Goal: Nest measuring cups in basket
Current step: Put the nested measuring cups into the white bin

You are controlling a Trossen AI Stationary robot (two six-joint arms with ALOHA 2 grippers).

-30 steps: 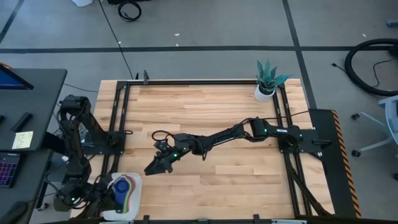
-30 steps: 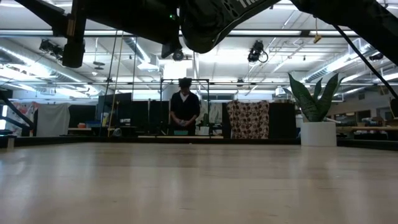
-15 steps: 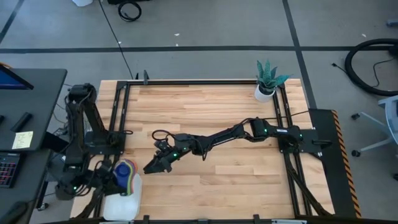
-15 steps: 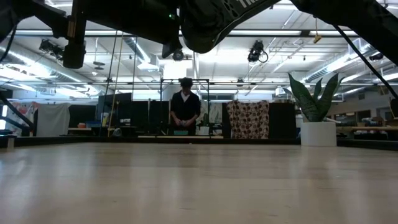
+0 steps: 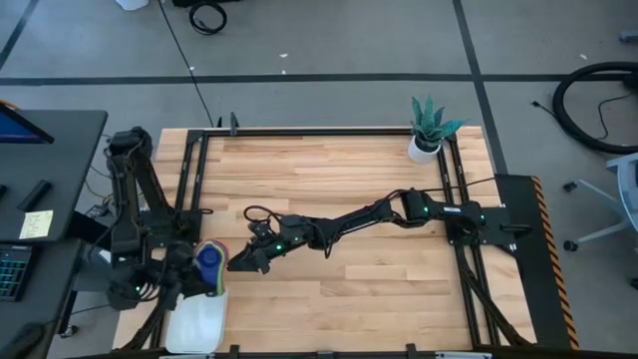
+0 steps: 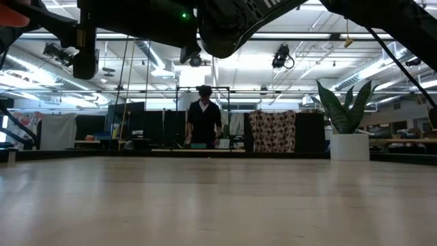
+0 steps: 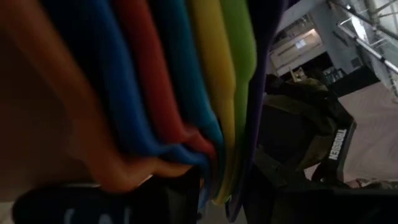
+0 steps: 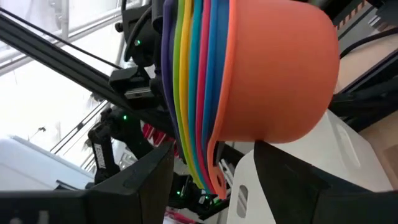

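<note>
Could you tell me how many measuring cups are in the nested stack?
7, going by the coloured rims in the right wrist view. All sit in one stack, held by the left gripper above the basket. Inner cups may be hidden.

From above, the nested stack of coloured round plastic measuring cups (image 5: 207, 267) doesn't fully hide the left claw holding it; the white shallow plastic basket (image 5: 195, 329) is partly covered by the claw and stack, and the low view shows a bit of the stack but not the basket
</note>
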